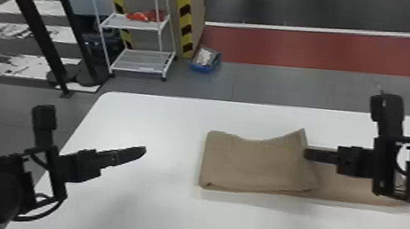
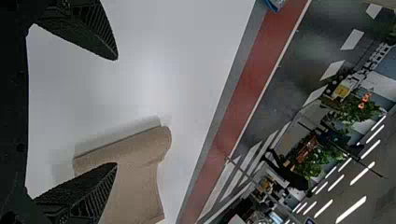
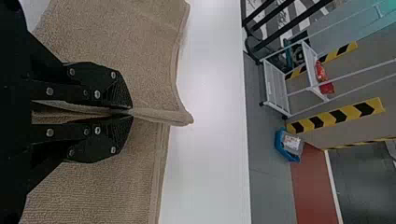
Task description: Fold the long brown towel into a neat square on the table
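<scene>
In the head view, the left gripper is held over the white table, its arm angled in from the lower left corner. The right gripper is held level from the right edge, pointed leftward at the brown towel, which is laid partly folded across the table, one corner raised. In the left wrist view, the left gripper's fingers are spread wide. In the right wrist view, a ridge of towel is pinched by the right gripper.
</scene>
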Controlling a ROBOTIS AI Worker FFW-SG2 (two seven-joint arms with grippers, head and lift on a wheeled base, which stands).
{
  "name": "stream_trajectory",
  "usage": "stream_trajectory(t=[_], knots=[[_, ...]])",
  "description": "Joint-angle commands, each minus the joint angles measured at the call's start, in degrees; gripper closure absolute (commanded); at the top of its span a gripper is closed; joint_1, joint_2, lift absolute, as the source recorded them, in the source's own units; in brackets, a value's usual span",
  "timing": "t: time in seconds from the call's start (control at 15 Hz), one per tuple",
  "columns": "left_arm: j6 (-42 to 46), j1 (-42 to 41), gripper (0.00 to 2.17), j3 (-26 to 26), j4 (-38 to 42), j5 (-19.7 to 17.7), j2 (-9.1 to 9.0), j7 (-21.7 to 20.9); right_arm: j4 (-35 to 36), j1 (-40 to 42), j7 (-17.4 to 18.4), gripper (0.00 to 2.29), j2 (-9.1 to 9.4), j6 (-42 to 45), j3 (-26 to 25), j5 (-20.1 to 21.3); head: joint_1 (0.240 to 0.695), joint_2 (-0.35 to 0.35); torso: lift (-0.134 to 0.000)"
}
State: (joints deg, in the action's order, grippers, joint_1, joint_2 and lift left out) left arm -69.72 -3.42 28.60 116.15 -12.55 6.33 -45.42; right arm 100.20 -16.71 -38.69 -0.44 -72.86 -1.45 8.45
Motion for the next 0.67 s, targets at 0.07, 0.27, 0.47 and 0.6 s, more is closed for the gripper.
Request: stream_trajectory(t=[0.07,0.27,0.47,0.6], knots=[[0.5,0.0,0.08,0.0,-0.5,-0.3,0.08,0.0,0.7,-0.1,-0.2,0.99,0.49,-2.0,-1.1,2.3,0.695,0.171,-0.124],[1.6,0.1,0.08,0.0,-1.7,-0.3,0.26,0.1,-2.6,0.1,-0.1,0.99,0.49,2.9,-2.7,1.5,0.695,0.154,-0.124],[1.6,-0.1,0.08,0.1,-1.7,-0.4,0.26,0.1,5.1,1.3,-1.4,0.99,0.49,-4.3,-3.3,-0.7,0.695,0.15,-0.124],[1.6,-0.4,0.08,0.2,-1.4,-0.6,0.26,0.0,4.6,2.5,-1.5,0.99,0.49,-3.0,-3.6,0.6,0.695,0.157,-0.124]])
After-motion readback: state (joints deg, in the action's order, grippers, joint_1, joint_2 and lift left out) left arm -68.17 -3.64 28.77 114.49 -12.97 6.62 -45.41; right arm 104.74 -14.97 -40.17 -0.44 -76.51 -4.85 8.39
